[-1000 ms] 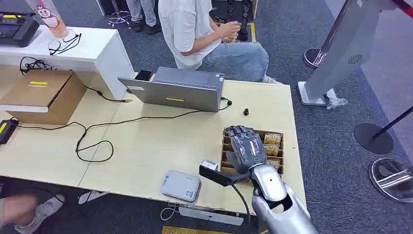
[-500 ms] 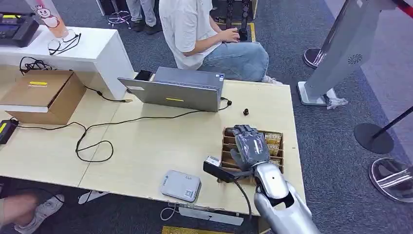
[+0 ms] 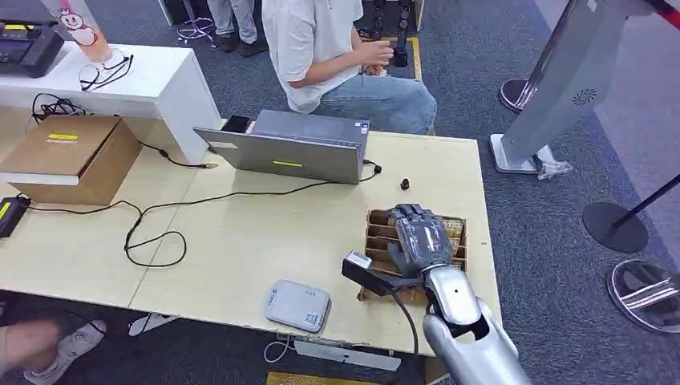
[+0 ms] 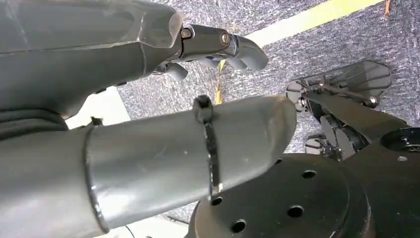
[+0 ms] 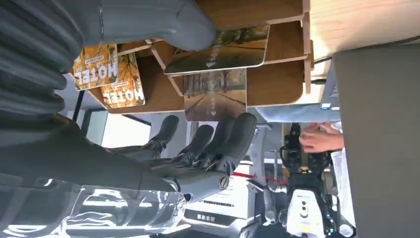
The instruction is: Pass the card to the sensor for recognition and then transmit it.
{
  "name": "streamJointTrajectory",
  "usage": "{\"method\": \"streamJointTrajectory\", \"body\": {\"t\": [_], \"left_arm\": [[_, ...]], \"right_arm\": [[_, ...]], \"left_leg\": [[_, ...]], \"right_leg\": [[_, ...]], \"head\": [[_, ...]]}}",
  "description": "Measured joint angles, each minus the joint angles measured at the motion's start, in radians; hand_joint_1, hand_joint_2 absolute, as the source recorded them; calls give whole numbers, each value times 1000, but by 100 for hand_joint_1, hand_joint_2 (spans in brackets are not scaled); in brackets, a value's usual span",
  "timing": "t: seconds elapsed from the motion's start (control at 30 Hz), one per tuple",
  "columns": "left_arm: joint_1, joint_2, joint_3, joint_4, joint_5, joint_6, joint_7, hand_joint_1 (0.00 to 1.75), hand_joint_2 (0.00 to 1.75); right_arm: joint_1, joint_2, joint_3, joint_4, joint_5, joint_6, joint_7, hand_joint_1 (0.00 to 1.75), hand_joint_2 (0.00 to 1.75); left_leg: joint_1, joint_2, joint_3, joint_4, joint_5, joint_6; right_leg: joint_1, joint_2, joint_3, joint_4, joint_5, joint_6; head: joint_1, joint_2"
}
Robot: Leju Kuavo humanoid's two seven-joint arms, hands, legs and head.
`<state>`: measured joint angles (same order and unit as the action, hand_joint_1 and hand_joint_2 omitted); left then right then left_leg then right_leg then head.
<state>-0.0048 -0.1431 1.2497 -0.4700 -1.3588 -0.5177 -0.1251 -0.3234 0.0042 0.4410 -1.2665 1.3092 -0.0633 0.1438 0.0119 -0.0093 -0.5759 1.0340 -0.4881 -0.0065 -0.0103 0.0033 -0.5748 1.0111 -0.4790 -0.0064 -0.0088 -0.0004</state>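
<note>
Reaching over the slotted wooden card rack (image 3: 377, 228), the right robot hand (image 3: 418, 239) hangs palm down above its compartments, fingers spread apart and holding nothing. In the right wrist view the thick grey thumb (image 5: 163, 22) sits over the rack's wooden dividers (image 5: 277, 52) while the darker fingers (image 5: 218, 139) hang just beyond the rack's edge, and whether the thumb touches a card I cannot tell. The glossy hotel cards (image 5: 218, 49) stand tilted in the slots: two show a tree-lined autumn road in brown and green, one of them (image 5: 214, 94) leaning out past the rack's edge, and two more (image 5: 111, 72) carry the word "MOTEL" in white on orange foliage. That makes four cards I can count, all still in the rack.

The rack sits on the pale wooden counter (image 3: 265, 233), near its right end. Left of the rack and nearer the robot lies one flat grey rounded sensor box (image 3: 297, 305), close to the counter's near edge. Beyond the rack, toward the far edge, one open grey laptop (image 3: 293, 148) stands, with one black cable (image 3: 160, 224) looping across the counter to the left. Well left of the rack rests one brown cardboard box (image 3: 72, 152). A person in a white shirt (image 3: 309, 40) sits behind the laptop.

The left robot hand (image 4: 218, 44) hangs over grey carpet, fingers lightly curled with nothing in them.
</note>
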Motion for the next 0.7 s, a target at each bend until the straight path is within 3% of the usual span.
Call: {"method": "streamJointTrajectory", "body": {"t": [0.5, 0.7], "left_arm": [[-6, 10, 0, 18, -21, 30, -3, 0, 0], [-12, 15, 0, 32, -24, 35, -5, 0, 0]], "right_arm": [[45, -8, -49, -17, 21, 0, 10, 79, 175], [67, -12, -50, -40, 22, -3, 10, 91, 175]], "left_leg": [[0, 0, 0, 0, 0, 0], [0, 0, 0, 0, 0, 0]], "right_leg": [[0, 0, 0, 0, 0, 0], [0, 0, 0, 0, 0, 0]], "head": [[0, 0], [0, 0]]}}
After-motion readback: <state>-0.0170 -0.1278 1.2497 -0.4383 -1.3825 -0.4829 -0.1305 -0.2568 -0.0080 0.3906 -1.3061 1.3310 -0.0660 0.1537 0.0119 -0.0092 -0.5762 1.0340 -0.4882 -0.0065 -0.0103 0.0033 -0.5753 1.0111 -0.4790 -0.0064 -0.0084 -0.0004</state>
